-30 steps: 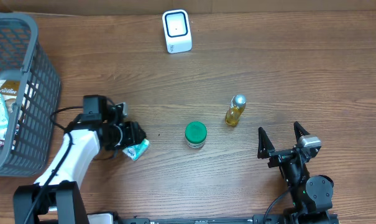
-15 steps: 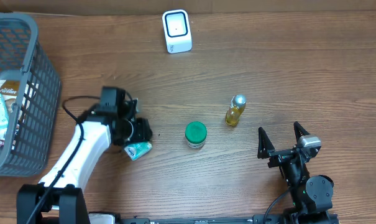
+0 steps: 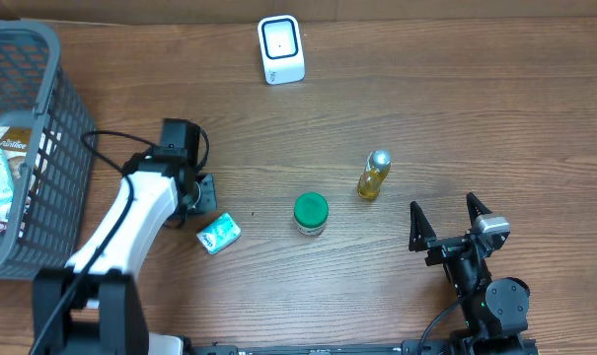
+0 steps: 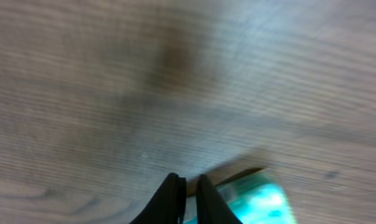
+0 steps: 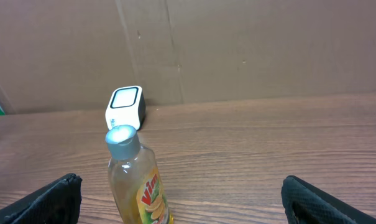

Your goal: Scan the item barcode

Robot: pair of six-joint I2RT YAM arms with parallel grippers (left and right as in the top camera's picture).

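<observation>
The white barcode scanner [image 3: 280,48] stands at the back of the table, and it shows behind the bottle in the right wrist view [image 5: 125,106]. A teal packet [image 3: 219,234] lies flat on the wood, free of any grip. My left gripper [image 3: 199,192] hovers just up and left of it. In the blurred left wrist view its jaws [image 4: 188,180] stand nearly together with nothing between them, and the packet [image 4: 256,202] lies to their right. My right gripper [image 3: 446,219] rests wide open and empty at the front right [image 5: 184,199].
A yellow Vim bottle [image 3: 373,176] with a silver cap stands right of centre, close in front of the right gripper [image 5: 138,180]. A green-lidded jar [image 3: 311,212] sits mid-table. A grey basket [image 3: 41,128] with packaged goods fills the left edge.
The left gripper has let go of the teal packet, drawn back up and left, and its jaws have come together. The packet now lies alone on the table. The right arm has not moved.
</observation>
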